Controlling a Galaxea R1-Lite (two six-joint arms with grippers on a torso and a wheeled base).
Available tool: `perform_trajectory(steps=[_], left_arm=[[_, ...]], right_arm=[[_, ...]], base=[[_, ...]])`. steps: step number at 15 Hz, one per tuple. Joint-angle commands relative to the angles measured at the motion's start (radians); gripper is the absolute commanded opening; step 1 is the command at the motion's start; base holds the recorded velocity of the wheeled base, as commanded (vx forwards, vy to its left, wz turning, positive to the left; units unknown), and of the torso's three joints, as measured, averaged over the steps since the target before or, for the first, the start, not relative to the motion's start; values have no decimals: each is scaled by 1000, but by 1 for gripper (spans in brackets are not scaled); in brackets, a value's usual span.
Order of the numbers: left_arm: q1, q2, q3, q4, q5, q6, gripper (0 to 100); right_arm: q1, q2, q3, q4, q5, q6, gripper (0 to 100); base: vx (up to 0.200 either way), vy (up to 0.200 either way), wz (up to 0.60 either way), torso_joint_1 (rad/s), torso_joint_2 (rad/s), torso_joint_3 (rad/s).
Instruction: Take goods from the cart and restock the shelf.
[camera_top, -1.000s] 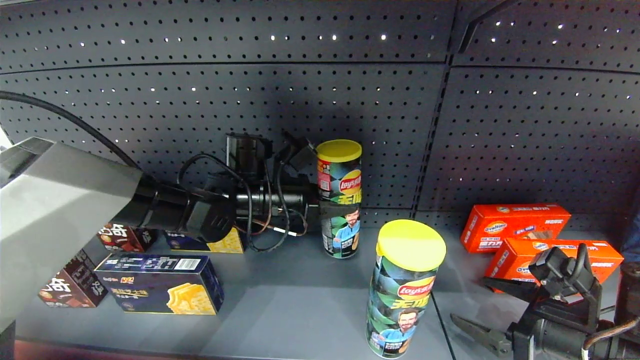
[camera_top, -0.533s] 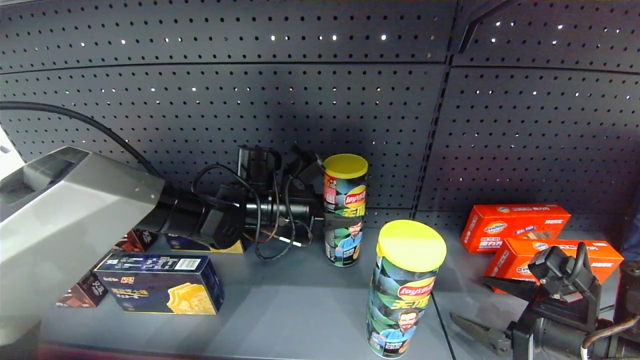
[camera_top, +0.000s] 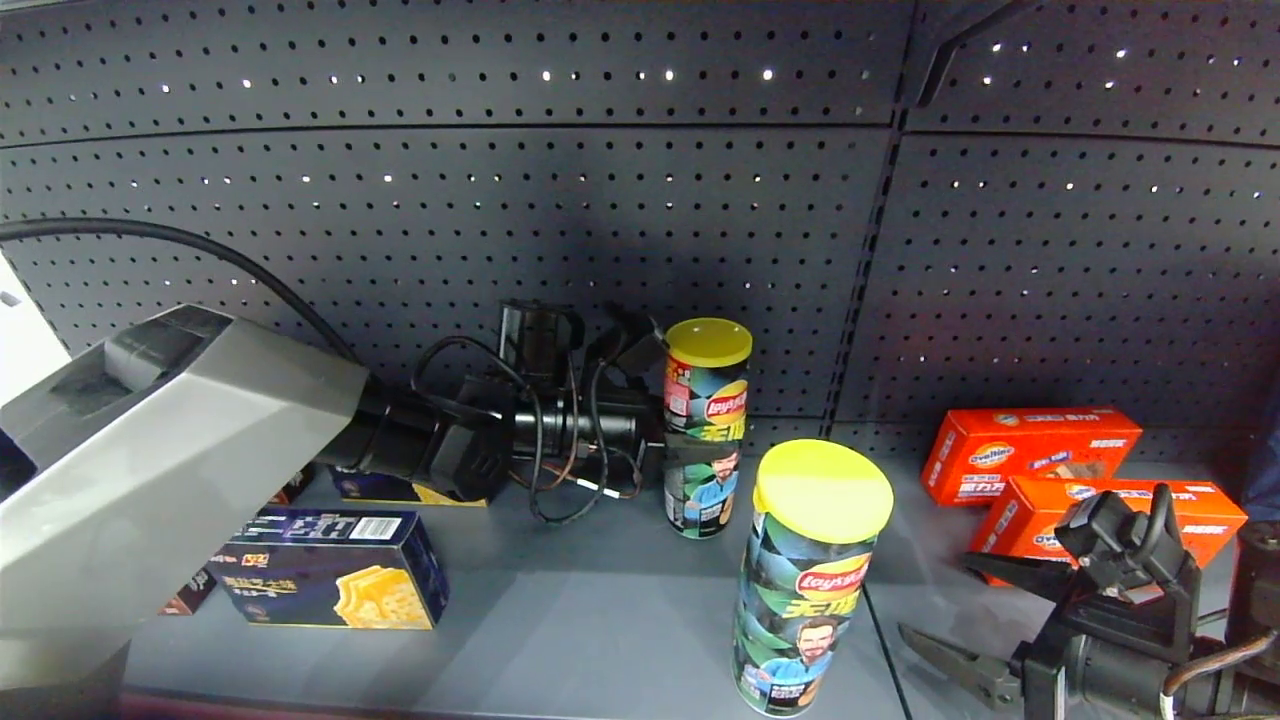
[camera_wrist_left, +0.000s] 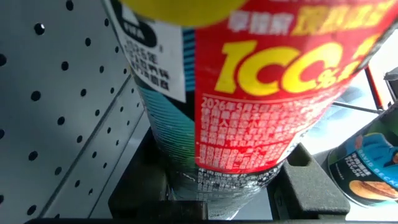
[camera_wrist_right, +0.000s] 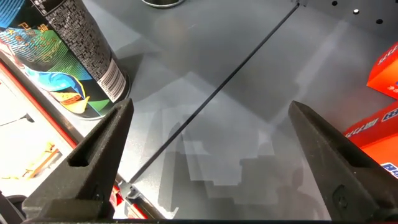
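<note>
A chip can (camera_top: 707, 425) with a yellow lid stands upright at the back of the grey shelf (camera_top: 580, 610), close to the pegboard wall. My left gripper (camera_top: 690, 450) is shut on its middle, reaching in from the left. The left wrist view has this can (camera_wrist_left: 261, 106) up close between the fingers (camera_wrist_left: 311, 190). A second identical can (camera_top: 808, 585) stands free nearer the shelf's front edge, also seen as a can (camera_wrist_right: 68, 56) in the right wrist view. My right gripper (camera_top: 960, 620) hangs open and holds nothing, low and to the right of that can; its fingers (camera_wrist_right: 93, 168) spread over bare shelf.
A blue cracker box (camera_top: 330, 565) lies front left, another blue box (camera_top: 410, 490) sits under my left arm, and a brown box (camera_top: 185, 592) peeks out at far left. Two orange boxes (camera_top: 1030, 450) (camera_top: 1100, 515) lie at the right. A seam (camera_wrist_right: 217, 87) crosses the shelf.
My left gripper has carried the held can to the right and down, closer to the shelf surface and back wall. The right gripper and the front can have not moved.
</note>
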Motion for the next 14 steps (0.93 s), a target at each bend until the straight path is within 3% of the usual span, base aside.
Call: perform_trajectory(steps=[1,5,6,14], left_arm=[[-6,4,-4,-1,1,0,0],[-18,3,-2,-1,5,0,0],[-20,3,-2,1,7,0,100],[-23,-56,27,-8,15,0,100]], right_arm=[[1,2,0,0,0,-1,100],[1,2,5,0,0,1,100],[1,2,5,0,0,2,100],[-1,-1,9,0,0,4,100]], base=[[0,0,0,0,0,0],[0,0,0,0,0,0],[0,0,0,0,0,0],[0,0,0,0,0,0]])
